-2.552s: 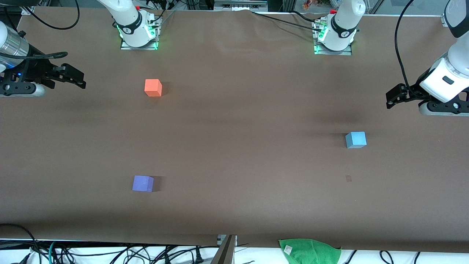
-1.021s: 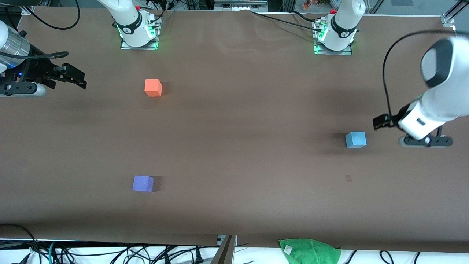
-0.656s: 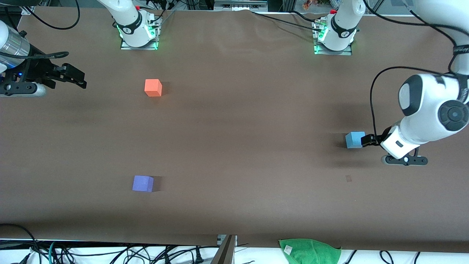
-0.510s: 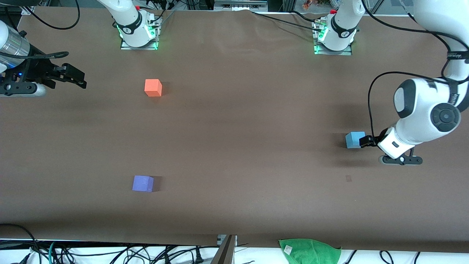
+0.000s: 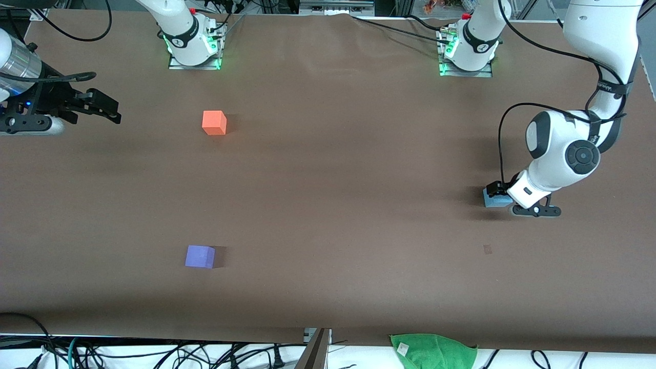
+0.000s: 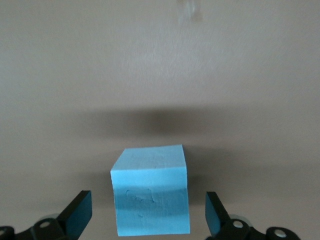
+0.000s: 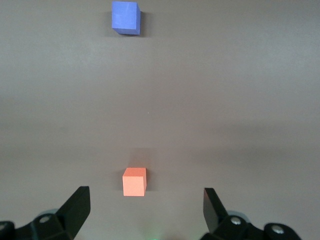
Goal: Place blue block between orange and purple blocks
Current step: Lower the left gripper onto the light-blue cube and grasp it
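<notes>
The blue block (image 5: 490, 201) sits on the table toward the left arm's end, partly covered by my left gripper (image 5: 496, 191). In the left wrist view the blue block (image 6: 151, 200) stands between the open fingers of my left gripper (image 6: 148, 220), with a gap on each side. The orange block (image 5: 214, 123) and the purple block (image 5: 199, 256) stand apart toward the right arm's end, the purple one nearer the front camera. My right gripper (image 5: 108, 110) waits open and empty at the right arm's end. Its wrist view shows the orange block (image 7: 134, 182) and the purple block (image 7: 125, 17).
The brown table (image 5: 328, 195) has a wide bare stretch between the orange and purple blocks. A green cloth (image 5: 434, 351) lies off the table's near edge. The arm bases (image 5: 193, 48) stand along the edge farthest from the front camera.
My left arm has swung in from its end of the table and come down, so its open fingers now straddle the blue block. The right arm and all blocks have not moved.
</notes>
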Tool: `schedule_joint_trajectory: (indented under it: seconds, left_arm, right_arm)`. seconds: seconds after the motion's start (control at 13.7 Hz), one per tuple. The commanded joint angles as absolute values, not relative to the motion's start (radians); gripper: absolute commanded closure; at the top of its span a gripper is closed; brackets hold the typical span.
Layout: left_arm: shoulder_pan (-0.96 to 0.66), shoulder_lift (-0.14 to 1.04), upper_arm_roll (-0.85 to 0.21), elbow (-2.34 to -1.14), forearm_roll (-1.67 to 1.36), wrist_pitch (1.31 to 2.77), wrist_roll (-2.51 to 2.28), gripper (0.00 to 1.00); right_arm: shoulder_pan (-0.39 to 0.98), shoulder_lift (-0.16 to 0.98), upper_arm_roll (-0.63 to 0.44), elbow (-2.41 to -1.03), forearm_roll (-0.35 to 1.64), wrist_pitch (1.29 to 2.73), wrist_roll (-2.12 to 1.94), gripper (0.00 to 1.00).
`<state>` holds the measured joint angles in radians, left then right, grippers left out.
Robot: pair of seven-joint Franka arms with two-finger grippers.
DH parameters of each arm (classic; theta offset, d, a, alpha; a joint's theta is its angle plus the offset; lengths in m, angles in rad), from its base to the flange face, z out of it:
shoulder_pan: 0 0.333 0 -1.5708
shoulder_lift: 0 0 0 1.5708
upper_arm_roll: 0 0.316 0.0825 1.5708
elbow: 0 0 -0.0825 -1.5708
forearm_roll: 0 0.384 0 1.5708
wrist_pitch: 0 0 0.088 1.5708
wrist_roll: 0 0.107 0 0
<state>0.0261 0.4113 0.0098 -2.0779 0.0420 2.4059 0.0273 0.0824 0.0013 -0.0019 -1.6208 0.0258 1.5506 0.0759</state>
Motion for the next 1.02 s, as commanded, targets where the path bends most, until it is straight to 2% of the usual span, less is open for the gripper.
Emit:
schedule_joint_trajectory:
  seconds: [0.0,0.29,0.36,0.51,0.58,0.8,0.95]
  left_arm:
    - [0.037,0.423,0.008,-2.080,0.032,2.440,0.055,0.00]
    - [0.038,0.483,0.006,-2.083,0.032,2.513,0.069,0.01]
    - [0.038,0.488,0.006,-2.085,0.032,2.513,0.069,0.13]
    - [0.038,0.488,0.003,-2.086,0.026,2.500,0.061,0.83]
    - [0.037,0.485,0.003,-2.085,0.023,2.494,0.060,0.97]
    - [0.031,0.431,-0.020,-2.048,0.021,2.416,0.052,1.00]
    - [0.025,0.378,-0.076,-1.972,0.021,2.256,0.052,1.00]
  right_arm:
    - [0.081,-0.026,-0.002,-1.641,0.017,1.551,0.072,0.00]
    - [0.081,-0.026,-0.002,-1.641,0.017,1.552,0.072,0.00]
    - [0.081,-0.026,-0.002,-1.641,0.017,1.552,0.072,0.00]
    - [0.081,-0.026,-0.002,-1.641,0.017,1.554,0.072,0.00]
    - [0.081,-0.026,-0.002,-1.641,0.017,1.554,0.072,0.00]
    - [0.081,-0.026,-0.002,-1.640,0.017,1.552,0.069,0.00]
    - [0.081,-0.026,-0.002,-1.640,0.017,1.552,0.069,0.00]
